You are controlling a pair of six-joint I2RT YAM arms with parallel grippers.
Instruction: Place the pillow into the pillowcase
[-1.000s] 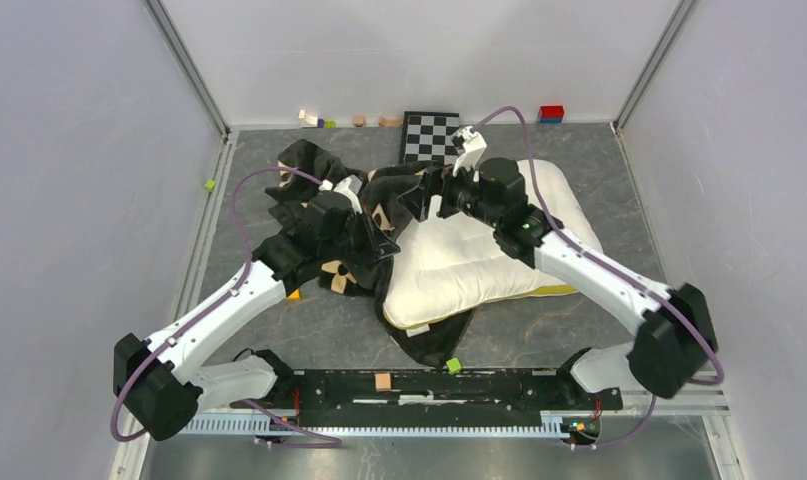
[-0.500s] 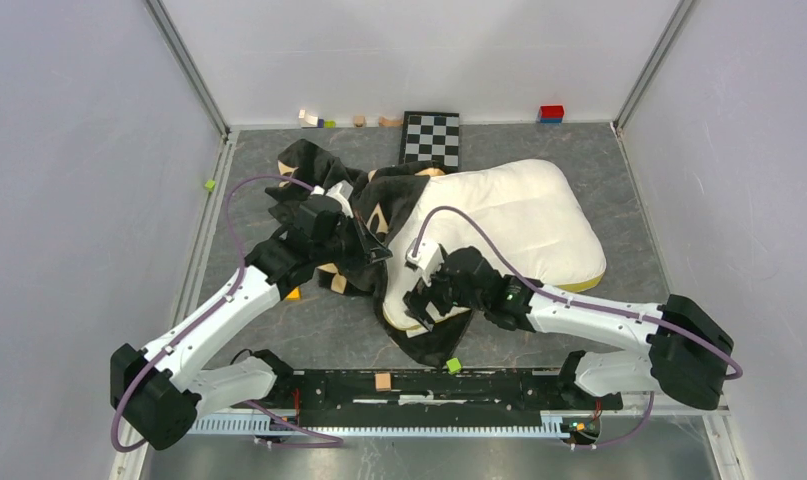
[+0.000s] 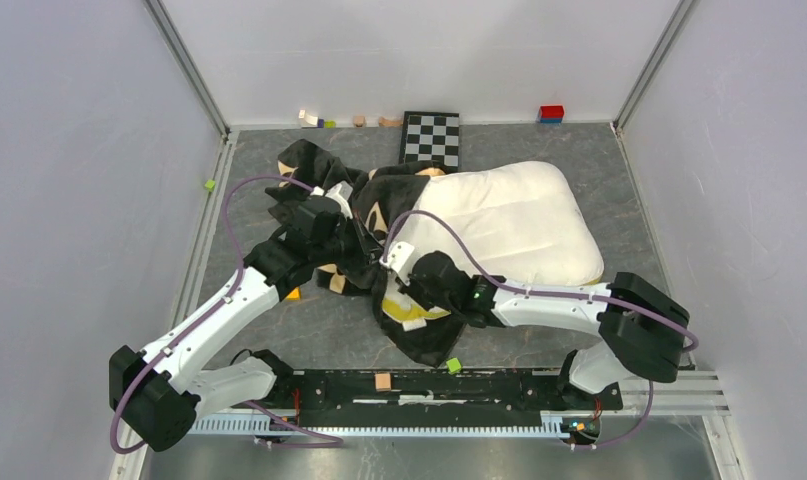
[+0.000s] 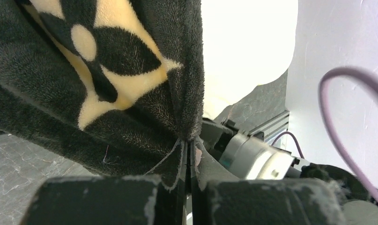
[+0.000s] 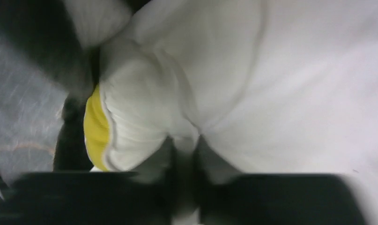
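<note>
The cream-white pillow (image 3: 504, 222) lies in the middle of the table, its left part over the black flower-printed pillowcase (image 3: 314, 165). More of the case spreads under its near-left corner. My left gripper (image 3: 367, 247) is shut on a fold of the pillowcase (image 4: 107, 70); the plush edge runs down between the closed tips of the left gripper (image 4: 189, 149), with the pillow (image 4: 245, 42) behind. My right gripper (image 3: 403, 292) sits at the pillow's near-left corner. In the right wrist view the right gripper (image 5: 184, 149) pinches a pucker of the pillow (image 5: 271, 84) beside its yellow band (image 5: 95, 127).
A checkered board (image 3: 431, 137) leans at the back wall, with small wooden blocks (image 3: 359, 120) and a red-and-blue block (image 3: 551, 113). Green cubes lie at the left (image 3: 209, 185) and near the front rail (image 3: 454, 365). An orange block (image 3: 293, 294) lies under the left arm.
My right arm swung from the pillow's far side to its near-left corner and closed on the pillow fabric. The left gripper kept its hold on the pillowcase.
</note>
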